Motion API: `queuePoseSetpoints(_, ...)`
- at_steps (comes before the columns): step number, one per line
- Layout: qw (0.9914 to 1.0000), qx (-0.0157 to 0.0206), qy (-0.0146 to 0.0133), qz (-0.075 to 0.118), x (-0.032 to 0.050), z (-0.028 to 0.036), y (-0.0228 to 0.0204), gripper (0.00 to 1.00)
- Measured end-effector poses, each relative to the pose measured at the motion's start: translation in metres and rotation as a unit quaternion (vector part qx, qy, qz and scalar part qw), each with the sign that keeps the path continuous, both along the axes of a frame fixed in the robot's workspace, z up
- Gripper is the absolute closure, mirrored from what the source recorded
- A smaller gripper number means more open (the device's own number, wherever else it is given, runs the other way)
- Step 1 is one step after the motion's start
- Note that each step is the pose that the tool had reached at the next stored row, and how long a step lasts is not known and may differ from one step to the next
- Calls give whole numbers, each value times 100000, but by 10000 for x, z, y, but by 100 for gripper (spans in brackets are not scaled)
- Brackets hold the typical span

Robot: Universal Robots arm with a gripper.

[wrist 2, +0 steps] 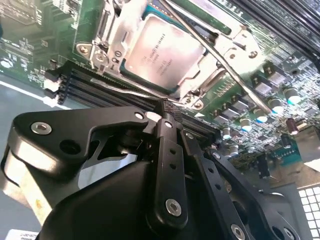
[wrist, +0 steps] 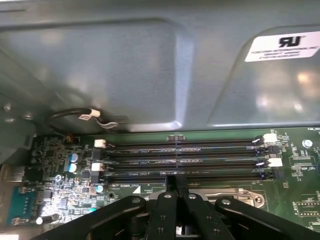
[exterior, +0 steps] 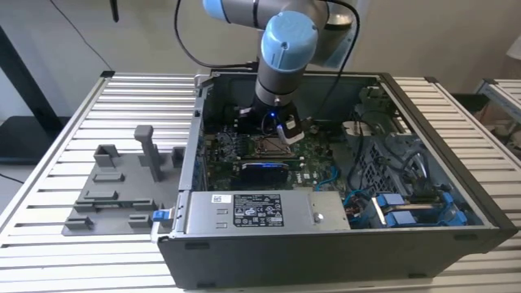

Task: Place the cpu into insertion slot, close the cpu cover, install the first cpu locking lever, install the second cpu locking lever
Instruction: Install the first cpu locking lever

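One arm reaches down into the open case (exterior: 488, 226) in the exterior view, its gripper (exterior: 287, 133) low over the socket on the green board (exterior: 318, 165). Toward the exterior view's left, a grey fixture (exterior: 114, 195) sits on the slatted counter (exterior: 73, 122), well apart from the work. The power supply (exterior: 260, 210) lies along the near wall, and blue cables (exterior: 391, 201) bunch toward the exterior view's right.

In the second wrist view we see the cpu (wrist 2: 162, 52) seated in the socket, the cover (wrist 2: 117, 30) closed around it as a frame, and a thin lever (wrist 2: 200, 35) crossing its corner. The jaws look closed together, holding nothing, their tip just beside the socket edge and the memory slots (wrist 2: 100, 82).

In the first wrist view the gripper (wrist: 175, 187) sits at the slots (wrist: 185, 157), with the case wall close behind.

We judge the risk to be a slip: the lever is thin and springy, so a push off its line could let it snap free, or drive the tip into the slots or the capacitors (wrist 2: 270, 105) nearby.
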State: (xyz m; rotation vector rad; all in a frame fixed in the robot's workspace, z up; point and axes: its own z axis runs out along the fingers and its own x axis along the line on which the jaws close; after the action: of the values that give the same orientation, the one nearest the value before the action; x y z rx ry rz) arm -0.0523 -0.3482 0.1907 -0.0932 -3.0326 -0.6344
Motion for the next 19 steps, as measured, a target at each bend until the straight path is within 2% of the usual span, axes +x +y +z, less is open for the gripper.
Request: queuePoseSetpoints(19,100000,5,-1,-5,244,-38,-3,89)
